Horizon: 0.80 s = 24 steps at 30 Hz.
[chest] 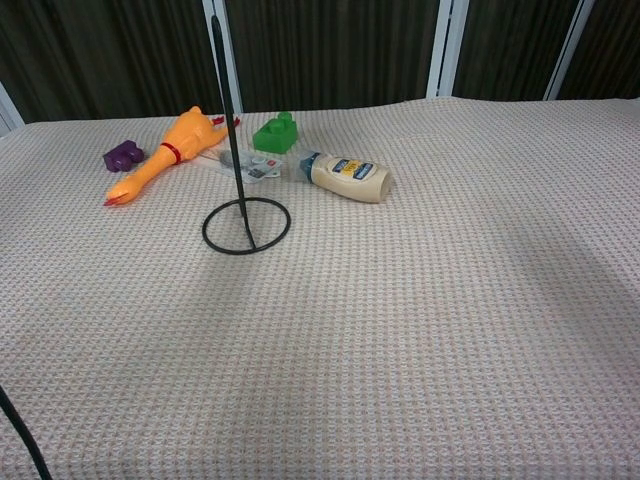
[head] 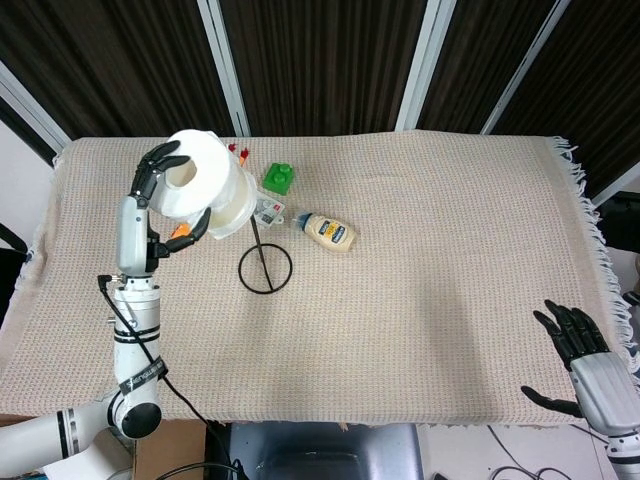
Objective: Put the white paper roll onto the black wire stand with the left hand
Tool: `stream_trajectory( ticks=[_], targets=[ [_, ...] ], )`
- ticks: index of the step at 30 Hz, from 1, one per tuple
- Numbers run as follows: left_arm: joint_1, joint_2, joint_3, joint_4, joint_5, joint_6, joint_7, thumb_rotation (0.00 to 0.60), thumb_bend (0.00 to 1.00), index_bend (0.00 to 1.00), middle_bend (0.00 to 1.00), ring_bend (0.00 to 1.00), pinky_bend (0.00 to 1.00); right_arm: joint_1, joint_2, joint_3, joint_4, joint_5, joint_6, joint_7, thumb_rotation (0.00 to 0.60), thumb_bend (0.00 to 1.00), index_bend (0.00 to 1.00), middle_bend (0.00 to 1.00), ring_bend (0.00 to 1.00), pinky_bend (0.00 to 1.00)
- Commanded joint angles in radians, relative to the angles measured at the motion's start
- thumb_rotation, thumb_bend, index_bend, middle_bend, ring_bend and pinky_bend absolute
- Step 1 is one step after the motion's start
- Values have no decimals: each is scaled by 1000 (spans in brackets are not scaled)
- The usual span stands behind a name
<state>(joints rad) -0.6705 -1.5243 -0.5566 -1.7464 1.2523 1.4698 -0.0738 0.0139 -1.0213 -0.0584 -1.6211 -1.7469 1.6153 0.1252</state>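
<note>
My left hand (head: 155,200) holds the white paper roll (head: 205,185) raised in the air, its hollow core facing up and left, in the head view. The roll sits up and to the left of the black wire stand (head: 264,268), whose ring base lies on the cloth and whose thin post rises toward the roll. In the chest view the wire stand (chest: 245,225) shows in full, with its post reaching the top edge; the roll and left hand are out of that view. My right hand (head: 585,365) hovers open at the table's front right corner.
An orange rubber chicken (chest: 165,155), a purple block (chest: 123,155), a green brick (chest: 276,132), a small flat packet (chest: 255,165) and a mayonnaise bottle (chest: 348,177) lie behind and beside the stand. A black cable (chest: 20,435) crosses the chest view's lower left corner.
</note>
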Motion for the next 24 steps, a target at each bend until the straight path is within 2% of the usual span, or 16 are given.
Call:
stream_trajectory(
  ticks=[1,24],
  targets=[
    [-7,-17,10,21,-15,-7,-4,600,783,691,857,874,1000,-2,3,-1,3,-5,6,8,600,142,0,0,0,0],
    [-91,-140,22,74,-26,6,92,600,772,689,855,873,1000,-9,18,0,12,-12,25,51,600,142,0,0,0,0]
  ],
)
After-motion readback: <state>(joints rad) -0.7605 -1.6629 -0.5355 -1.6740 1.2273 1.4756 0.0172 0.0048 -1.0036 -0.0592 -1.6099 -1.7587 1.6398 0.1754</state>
